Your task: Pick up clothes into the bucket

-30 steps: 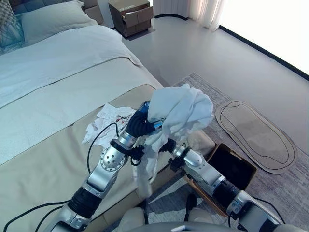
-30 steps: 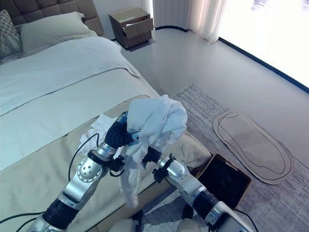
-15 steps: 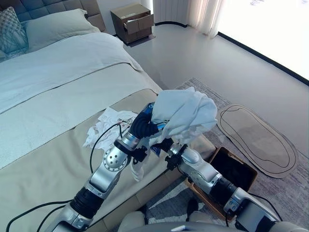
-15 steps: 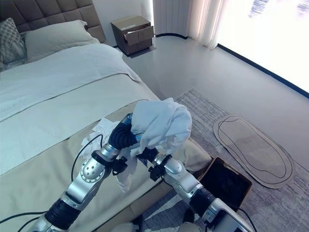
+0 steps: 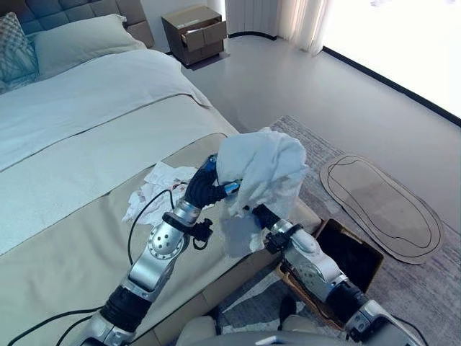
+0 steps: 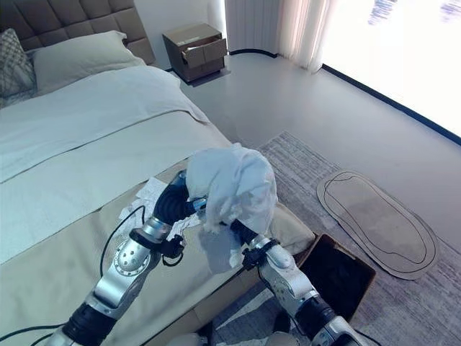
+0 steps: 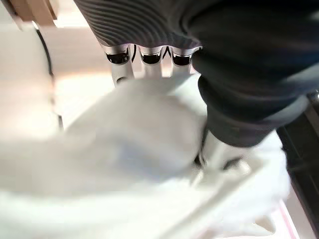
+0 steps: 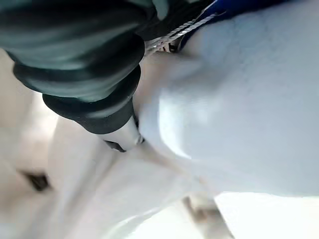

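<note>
A bunched white garment point(image 5: 261, 164) is held up in the air over the bed's corner. My left hand point(image 5: 204, 191) reaches into it from below, and in the left wrist view its fingers point(image 7: 144, 62) curl into the cloth point(image 7: 124, 149). My right hand point(image 5: 263, 215) is tucked under the bundle's hanging end, its fingers buried in cloth. The bucket point(image 5: 360, 251), a dark open-topped basket, stands on the rug to the right of and below both hands. A second, patterned white cloth point(image 5: 153, 184) lies crumpled on the bed to the left of the left arm.
The bed point(image 5: 72, 238) with a beige cover takes up the left side, with a pillow point(image 5: 79, 36) at its head. A brown nightstand point(image 5: 193, 25) stands at the back. An oval mat point(image 5: 382, 202) lies on the grey rug point(image 5: 432, 288) beyond the bucket.
The garment's long hanging tail has been gathered up into the bundle. My right hand has moved sideways and closed on the cloth. The camera has shifted slightly.
</note>
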`<state>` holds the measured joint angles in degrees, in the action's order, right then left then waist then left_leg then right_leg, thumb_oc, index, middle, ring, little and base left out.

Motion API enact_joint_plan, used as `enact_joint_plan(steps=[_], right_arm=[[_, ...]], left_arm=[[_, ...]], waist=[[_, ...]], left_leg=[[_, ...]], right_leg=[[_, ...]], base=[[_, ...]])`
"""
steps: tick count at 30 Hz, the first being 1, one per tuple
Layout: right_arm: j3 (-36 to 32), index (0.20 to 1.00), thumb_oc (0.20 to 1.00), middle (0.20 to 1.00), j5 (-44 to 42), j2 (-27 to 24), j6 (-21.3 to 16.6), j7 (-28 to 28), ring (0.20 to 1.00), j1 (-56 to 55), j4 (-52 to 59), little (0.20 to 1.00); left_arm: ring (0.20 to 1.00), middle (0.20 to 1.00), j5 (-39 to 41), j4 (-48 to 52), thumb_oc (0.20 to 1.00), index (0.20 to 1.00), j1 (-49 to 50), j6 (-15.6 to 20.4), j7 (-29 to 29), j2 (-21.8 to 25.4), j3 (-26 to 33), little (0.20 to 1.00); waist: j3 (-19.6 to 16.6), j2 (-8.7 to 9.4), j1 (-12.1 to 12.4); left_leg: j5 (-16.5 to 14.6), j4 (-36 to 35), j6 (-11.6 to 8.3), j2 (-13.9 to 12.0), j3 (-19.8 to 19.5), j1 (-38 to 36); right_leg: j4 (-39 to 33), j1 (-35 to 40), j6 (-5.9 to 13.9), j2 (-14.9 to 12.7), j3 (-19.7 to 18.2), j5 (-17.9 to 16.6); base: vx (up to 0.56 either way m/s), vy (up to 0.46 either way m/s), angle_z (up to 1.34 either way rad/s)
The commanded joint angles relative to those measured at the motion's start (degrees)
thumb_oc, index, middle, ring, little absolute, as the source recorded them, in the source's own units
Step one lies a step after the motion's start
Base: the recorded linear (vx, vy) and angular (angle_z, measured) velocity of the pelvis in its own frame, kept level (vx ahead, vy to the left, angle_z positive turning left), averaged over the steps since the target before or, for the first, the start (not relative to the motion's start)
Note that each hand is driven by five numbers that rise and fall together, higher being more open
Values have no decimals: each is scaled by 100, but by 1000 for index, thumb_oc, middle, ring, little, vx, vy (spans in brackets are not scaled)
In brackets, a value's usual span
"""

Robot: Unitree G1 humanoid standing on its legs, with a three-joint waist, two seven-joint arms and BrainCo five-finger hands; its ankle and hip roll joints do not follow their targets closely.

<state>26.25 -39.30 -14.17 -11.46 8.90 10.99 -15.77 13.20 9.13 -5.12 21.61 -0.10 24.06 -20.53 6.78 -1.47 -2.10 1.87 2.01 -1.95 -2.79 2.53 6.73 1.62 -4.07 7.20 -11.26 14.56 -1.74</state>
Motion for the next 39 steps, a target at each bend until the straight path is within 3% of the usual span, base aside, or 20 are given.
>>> enact_joint_plan(steps=[1,5,9,20,28,39], right_arm=[[-1151,200,200,200,-852,-22,-588,490,200,-1033,481,200],[-1447,200,200,200,-650,58,-767,473,200,-1470,262,200],[-1950,200,200,200,-1098,263,-925,501,200,-1558,493,200],[-2804,200,200,200,-1459,345,-1193,369,200,-1798,873,200],[-4173,200,200,200,-1680,398,-1554,67,200,-1992,769,200],[-5048,200,200,200,-1635,269,-1776,-224,200,-2175,514,200]], left_arm=[[1000,1000,307,-32,1000,1000,237,357,61,101,721,1000],[1000,1000,295,-438,1000,1000,504,310,-168,112,709,1000],[1000,1000,231,-957,1000,1000,853,226,-447,210,697,1000],[1000,1000,42,-1479,1000,1000,1247,129,-516,138,852,1000],[1000,1000,129,-1607,1000,1000,1719,141,-445,12,1626,1000],[1000,1000,316,-1640,1000,1000,2082,359,-41,-360,2639,1000]], waist=[[-64,355,-59],[-104,327,-147],[-127,273,-221],[-149,226,-315],[-201,216,-423],[-147,239,-502]], left_leg=[[-315,334,-17,-135,45,103],[-316,313,-19,-122,43,93],[-326,292,-12,-117,74,61],[-320,221,-13,-103,132,-15],[-339,170,-26,-131,196,-84],[-343,165,-49,-164,283,-86]], right_leg=[[-87,128,249,-230,-216,-125],[-80,116,257,-229,-240,-127],[-85,123,278,-237,-250,-135],[-91,138,292,-237,-300,-138],[-121,149,288,-205,-355,-136],[-92,101,272,-179,-412,-107]], base=[[0,0,0],[8,2,-4],[10,1,-2],[2,1,-1],[11,-7,-5],[-2,-9,-3]])
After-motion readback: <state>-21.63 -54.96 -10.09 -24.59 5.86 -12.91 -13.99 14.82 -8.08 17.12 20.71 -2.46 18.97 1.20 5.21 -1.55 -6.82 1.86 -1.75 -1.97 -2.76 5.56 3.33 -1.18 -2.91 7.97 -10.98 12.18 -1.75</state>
